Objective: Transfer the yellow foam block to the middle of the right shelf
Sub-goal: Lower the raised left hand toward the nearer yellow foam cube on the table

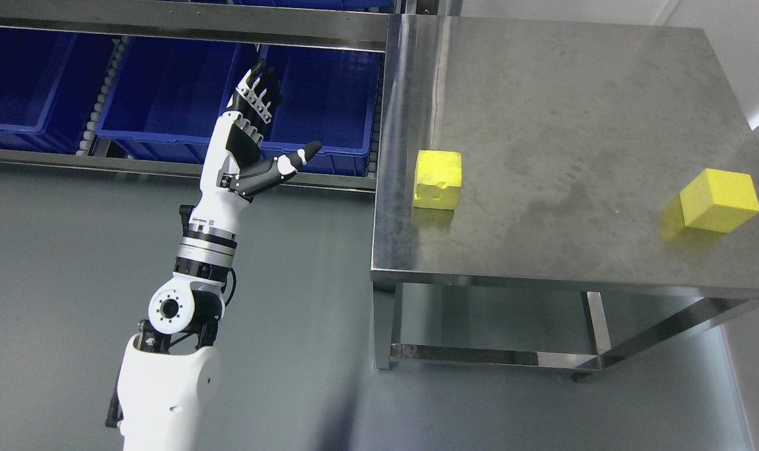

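— Start at the fingers (pixel 262 88): what are they doing?

— They are stretched out straight and upward, lying side by side, with the thumb (pixel 285 164) splayed wide to the right. Nothing is between them. The left hand (pixel 254 134) is empty.

— Where does that hand sit?

— It is raised in front of the blue bins (pixel 166 94) on the metal rack (pixel 185 22) at the upper left, palm turned toward the steel table (pixel 561 113). The white left arm (pixel 191 275) rises from the bottom edge at the left, over the grey floor (pixel 72 263), well apart from the table.

— And the foam?

— Two pieces lie on the tabletop. One yellow foam block (pixel 438 178) stands near the table's left edge, toward the front; it has a dent or notch in its near face. A second yellow block (pixel 719 200) sits near the right front corner, turned at an angle. Both rest flat on the steel, well apart from each other, and neither is touched by the hand.

— Anything below the tabletop?

— A lower rail and legs of the table frame (pixel 492 357) are visible.

— The other arm?

— It is out of the frame.
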